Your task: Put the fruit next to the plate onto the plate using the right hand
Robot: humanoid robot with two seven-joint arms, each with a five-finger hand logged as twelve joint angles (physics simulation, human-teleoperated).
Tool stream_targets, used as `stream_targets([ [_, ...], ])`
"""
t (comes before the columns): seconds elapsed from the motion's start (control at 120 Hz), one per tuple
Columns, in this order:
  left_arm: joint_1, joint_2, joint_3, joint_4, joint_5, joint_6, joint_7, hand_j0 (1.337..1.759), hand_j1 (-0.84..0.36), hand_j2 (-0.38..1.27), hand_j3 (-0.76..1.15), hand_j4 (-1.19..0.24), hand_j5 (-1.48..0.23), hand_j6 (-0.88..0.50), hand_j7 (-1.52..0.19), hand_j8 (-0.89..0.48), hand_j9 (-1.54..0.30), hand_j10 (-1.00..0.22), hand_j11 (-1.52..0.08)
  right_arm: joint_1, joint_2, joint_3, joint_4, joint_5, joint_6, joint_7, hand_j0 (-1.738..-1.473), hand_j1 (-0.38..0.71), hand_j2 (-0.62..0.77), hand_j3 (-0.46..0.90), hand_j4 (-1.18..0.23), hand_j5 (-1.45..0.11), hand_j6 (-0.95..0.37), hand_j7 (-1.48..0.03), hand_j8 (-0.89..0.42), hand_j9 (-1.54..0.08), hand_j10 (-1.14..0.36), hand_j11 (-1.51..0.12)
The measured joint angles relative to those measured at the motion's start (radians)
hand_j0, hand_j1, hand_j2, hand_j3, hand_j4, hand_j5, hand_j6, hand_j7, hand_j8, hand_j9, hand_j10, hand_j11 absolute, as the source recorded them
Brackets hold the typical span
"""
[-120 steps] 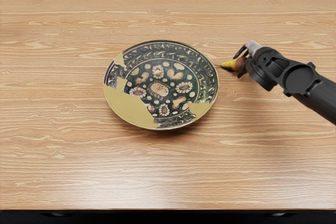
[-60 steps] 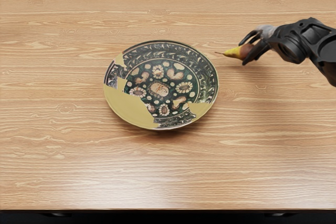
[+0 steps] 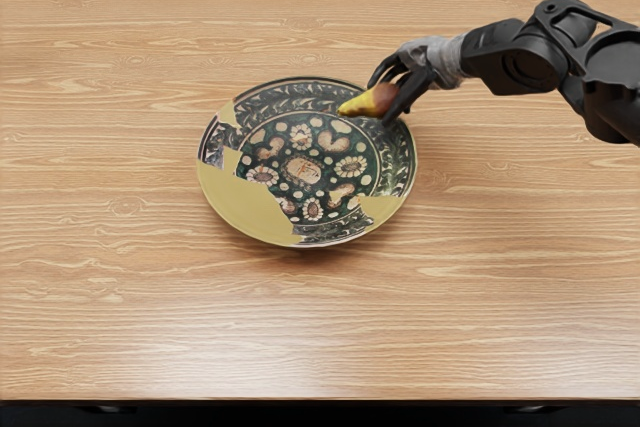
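Observation:
A round plate (image 3: 235, 202) with a dark floral pattern and yellow patches lies on the wooden table, a little left of centre. My right hand (image 3: 392, 89) reaches in from the right edge and is shut on a small yellow-brown pear (image 3: 370, 101). The pear is held above the plate's far right rim, its narrow end pointing left. It does not touch the plate. The left arm does not show.
The wooden table (image 3: 320, 327) spreads wide around the plate. Its front edge runs along the bottom of the view and its far edge along the top. My right forearm (image 3: 560, 52) crosses the upper right of the table.
My right hand lifted the pear from the table right of the plate and carried it left and up, to above the plate's far right rim.

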Motion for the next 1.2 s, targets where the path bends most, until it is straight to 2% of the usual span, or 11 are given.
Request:
stream_targets([
  [0.092,0.0,0.0,0.0,0.0,0.0,0.0,0.0,1.658,0.35,0.0,0.0,0.0,0.0,0.0,0.0,0.0,0.0,0.0,0.0,0.0,0.04,0.002,0.0,0.0,0.007,0.0,-1.657,0.27,0.22,0.0,-0.65,-1.13,-0.32,-1.05,-0.29,-1.1,-1.07,-1.13],
  [0.233,0.0,0.0,0.0,0.0,0.0,0.0,0.0,1.658,0.35,0.0,0.0,0.0,0.0,0.0,0.0,0.0,0.0,0.0,0.0,-0.001,0.082,0.003,0.0,-0.001,0.013,0.0,-1.658,0.28,0.27,0.0,-0.69,-1.11,-0.33,-1.03,-0.3,-1.09,-1.05,-1.11],
  [0.267,0.0,0.0,0.0,0.0,0.0,0.0,0.0,1.658,0.35,0.0,0.0,0.0,0.0,0.0,0.0,0.0,0.0,0.0,0.0,-0.001,0.092,0.005,0.0,0.0,0.012,0.0,-1.658,0.23,0.22,0.0,-0.62,-1.0,-0.31,-0.93,-0.27,-0.98,-0.98,-1.0],
  [0.342,0.0,0.0,0.0,0.0,0.0,0.0,0.0,1.658,0.35,0.0,0.0,0.0,0.0,0.0,0.0,0.0,0.0,0.0,0.0,-0.003,0.108,0.028,0.0,0.031,0.03,0.0,-1.658,0.05,0.15,0.0,-0.43,-0.69,-0.22,-0.64,-0.18,-0.68,-0.68,-0.69],
  [0.433,0.0,0.0,0.0,0.0,0.0,0.0,0.0,1.658,0.35,0.0,0.0,0.0,0.0,0.0,0.0,0.0,0.0,0.0,0.0,-0.004,0.107,0.06,-0.001,0.11,0.119,0.003,-1.658,-0.09,0.1,0.0,-0.27,-0.44,-0.14,-0.41,-0.11,-0.43,-0.44,-0.44],
  [0.55,0.0,0.0,0.001,0.0,0.0,0.0,0.0,1.658,0.35,0.0,0.0,0.0,0.0,0.0,0.0,0.0,0.0,0.0,0.0,-0.026,0.059,0.102,-0.001,0.221,0.167,0.095,-1.658,-0.21,0.06,0.0,-0.16,-0.25,-0.08,-0.23,-0.06,-0.25,-0.25,-0.25],
  [0.608,0.001,0.0,0.001,0.0,0.0,0.0,0.0,1.658,0.35,0.0,0.0,0.0,0.0,0.0,0.0,0.0,0.0,0.0,0.0,-0.067,0.041,0.168,-0.001,0.25,0.178,0.125,-1.658,-0.24,0.04,0.0,-0.12,-0.19,-0.06,-0.17,-0.05,-0.18,-0.18,-0.19],
  [0.725,0.003,0.0,0.001,0.0,0.0,0.0,0.0,1.658,0.35,0.0,0.0,0.0,0.0,0.0,0.0,0.0,0.0,0.0,0.0,-0.156,0.044,0.275,0.001,0.277,0.187,0.152,-1.658,-0.29,0.02,0.0,-0.07,-0.11,-0.03,-0.1,-0.03,-0.1,-0.1,-0.11],
  [0.9,0.003,0.0,0.002,0.0,0.0,0.0,0.0,1.658,0.35,0.0,0.0,0.0,0.0,0.0,0.0,0.0,0.0,0.0,0.0,-0.314,0.046,0.412,0.028,0.297,0.19,0.163,-1.658,-0.32,0.01,0.0,-0.03,-0.04,-0.01,-0.04,-0.01,-0.04,-0.04,-0.04],
  [1.067,0.013,0.0,0.002,0.0,0.0,0.0,0.0,1.658,0.35,0.0,0.0,0.0,0.0,0.0,0.0,0.0,0.0,0.0,0.0,-0.417,-0.038,0.481,0.036,0.349,0.191,0.164,-1.658,-0.34,0.01,0.0,-0.01,-0.02,0.0,-0.02,0.0,-0.02,-0.02,-0.02],
  [1.2,0.02,0.0,0.003,0.0,0.001,0.0,0.0,1.658,0.35,0.0,0.0,0.0,0.0,0.0,0.0,0.0,0.0,0.0,0.0,-0.461,-0.122,0.512,0.039,0.384,0.191,0.164,-1.658,-0.34,0.0,0.0,-0.01,-0.01,0.0,-0.01,0.0,-0.01,-0.01,-0.01],
])
